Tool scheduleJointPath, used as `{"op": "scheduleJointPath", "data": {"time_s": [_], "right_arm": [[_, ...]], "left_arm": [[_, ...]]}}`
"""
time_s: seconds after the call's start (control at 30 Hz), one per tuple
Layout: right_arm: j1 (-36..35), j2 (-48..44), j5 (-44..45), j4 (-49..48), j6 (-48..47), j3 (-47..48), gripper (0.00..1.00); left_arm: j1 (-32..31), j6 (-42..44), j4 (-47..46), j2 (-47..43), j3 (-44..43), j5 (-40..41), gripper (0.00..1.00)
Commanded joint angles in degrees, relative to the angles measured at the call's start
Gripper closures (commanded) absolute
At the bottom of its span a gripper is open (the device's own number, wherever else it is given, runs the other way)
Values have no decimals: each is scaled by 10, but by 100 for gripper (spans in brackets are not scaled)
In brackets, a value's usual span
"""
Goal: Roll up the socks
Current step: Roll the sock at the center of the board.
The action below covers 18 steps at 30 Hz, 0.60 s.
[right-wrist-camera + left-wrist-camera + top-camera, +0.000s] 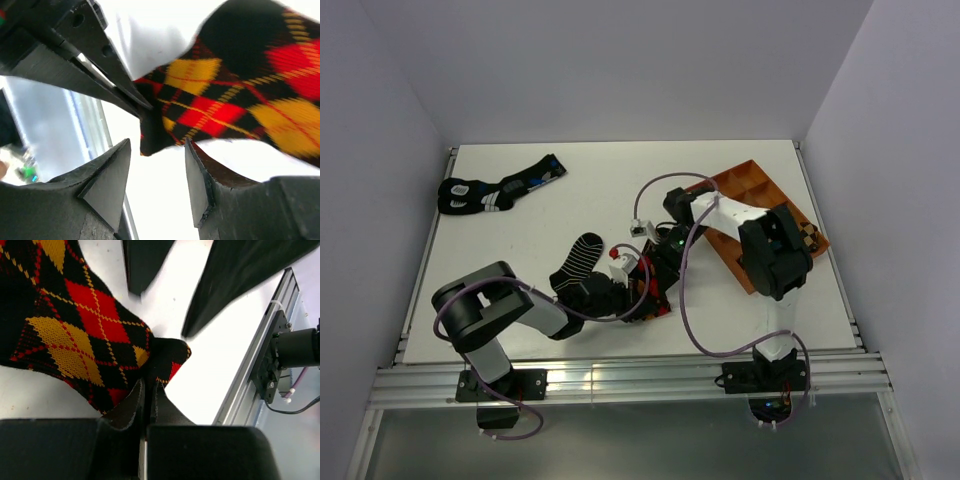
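left gripper (148,390) is clenched on only the bottom corner of the argyle sock (75,335) in the frame's centre while the right gripper (157,147) sits released just beside it, so imo one tug could slip that thin pinch loose

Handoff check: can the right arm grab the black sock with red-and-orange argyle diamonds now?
Probably yes: the right gripper is open, a corner of the black argyle sock just ahead. The left gripper, shut on that corner, crowds it.
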<state>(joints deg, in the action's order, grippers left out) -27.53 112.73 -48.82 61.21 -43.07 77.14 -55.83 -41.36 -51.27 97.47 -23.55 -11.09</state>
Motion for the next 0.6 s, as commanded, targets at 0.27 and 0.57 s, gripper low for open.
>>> {"op": "scheduleJointPath", "data": {"time_s": [0.27,0.57], "right_arm": [[56,-188,64,-161,55,-122,45],[-7,-349,197,-317,17,-279,46]], "left_arm": [[44,-96,170,1,-33,-88,100],[92,-165,281,41,-93,-212,100]]}}
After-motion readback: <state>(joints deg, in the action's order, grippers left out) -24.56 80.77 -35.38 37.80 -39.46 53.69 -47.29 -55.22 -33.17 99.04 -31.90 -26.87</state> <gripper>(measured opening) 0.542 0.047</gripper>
